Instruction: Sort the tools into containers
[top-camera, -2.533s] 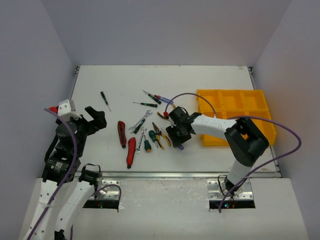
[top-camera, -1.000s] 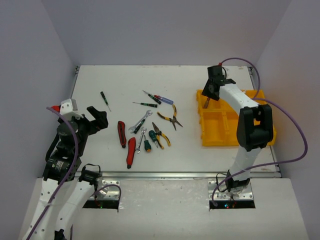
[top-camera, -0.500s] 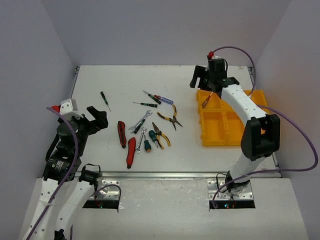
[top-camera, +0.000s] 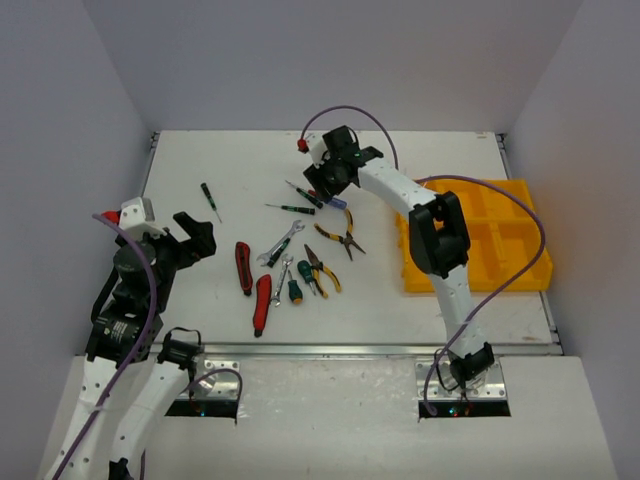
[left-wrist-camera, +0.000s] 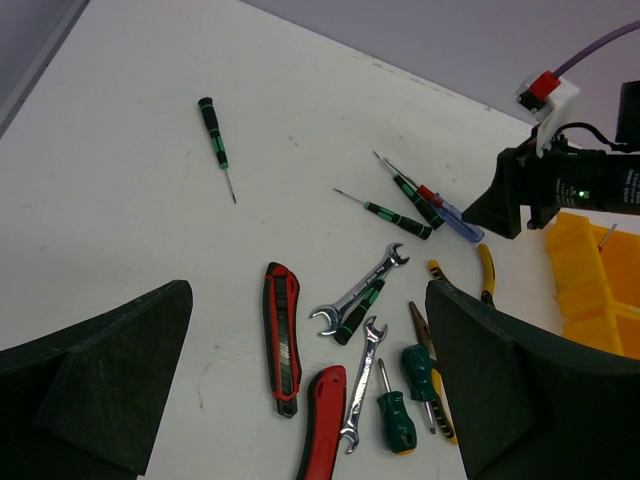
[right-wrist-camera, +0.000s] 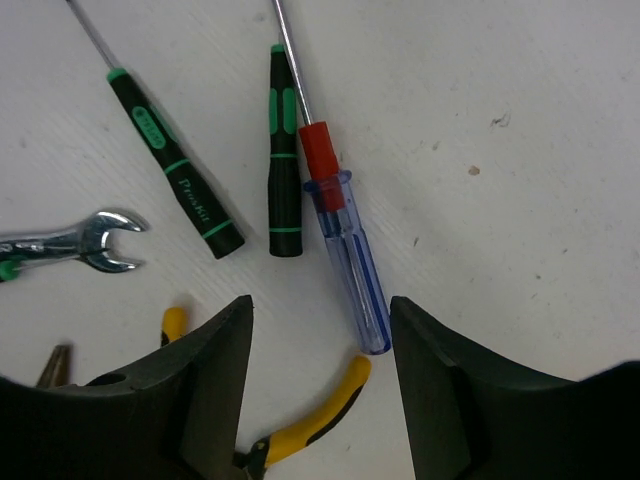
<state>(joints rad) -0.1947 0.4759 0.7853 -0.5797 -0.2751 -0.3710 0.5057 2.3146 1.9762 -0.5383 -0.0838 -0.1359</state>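
The tools lie in a loose cluster on the white table. My right gripper (top-camera: 326, 182) (right-wrist-camera: 318, 318) is open and empty, low over a blue-handled screwdriver with a red collar (right-wrist-camera: 348, 262) (top-camera: 331, 200), whose handle end lies between the jaws. Two thin green-black screwdrivers (right-wrist-camera: 284, 170) (right-wrist-camera: 182, 182) lie beside it. Yellow-black pliers (top-camera: 342, 233) (right-wrist-camera: 312, 420) lie just nearer. The yellow organiser tray (top-camera: 520, 262) stands at the right. My left gripper (top-camera: 196, 236) (left-wrist-camera: 305, 296) is open and empty, raised left of the cluster.
Two red-black utility knives (top-camera: 243, 267) (top-camera: 262, 303), two silver wrenches (top-camera: 283, 242) (top-camera: 283, 279), stubby green screwdrivers (top-camera: 295, 291), second pliers (top-camera: 323, 271) and a lone green-black screwdriver (top-camera: 210, 201) lie on the table. The right arm crosses the tray's back-left corner.
My right arm carried a screwdriver to the tray's back-left compartment, opened there, then swung left over the tool cluster. My left arm has not moved.
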